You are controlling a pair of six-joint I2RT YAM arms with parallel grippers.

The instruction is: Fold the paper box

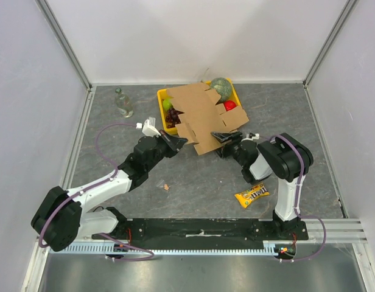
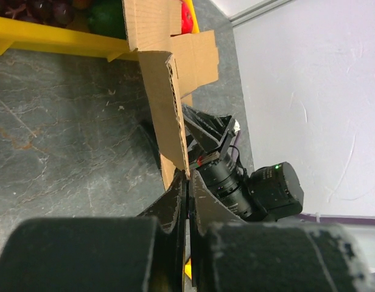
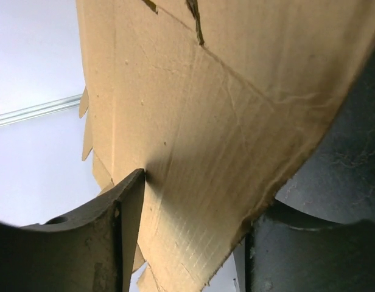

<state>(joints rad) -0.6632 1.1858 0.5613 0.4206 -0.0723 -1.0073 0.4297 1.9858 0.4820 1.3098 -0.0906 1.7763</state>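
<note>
The paper box (image 1: 203,115), a flat sheet, lies tilted over the yellow tray (image 1: 164,93), so the fruit (image 1: 221,86) inside shows only partly. The left gripper (image 1: 177,142), its arm stretched forward, pinches the sheet's near-left edge. The right gripper (image 1: 223,136) has fingers (image 3: 123,237) on both sides of a flap; whether they press it I cannot tell

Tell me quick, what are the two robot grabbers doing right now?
Left gripper: closed, pinching the edge of the flat brown cardboard box sheet.
Right gripper: open, jaws apart, the cardboard spanning the gap.
</note>
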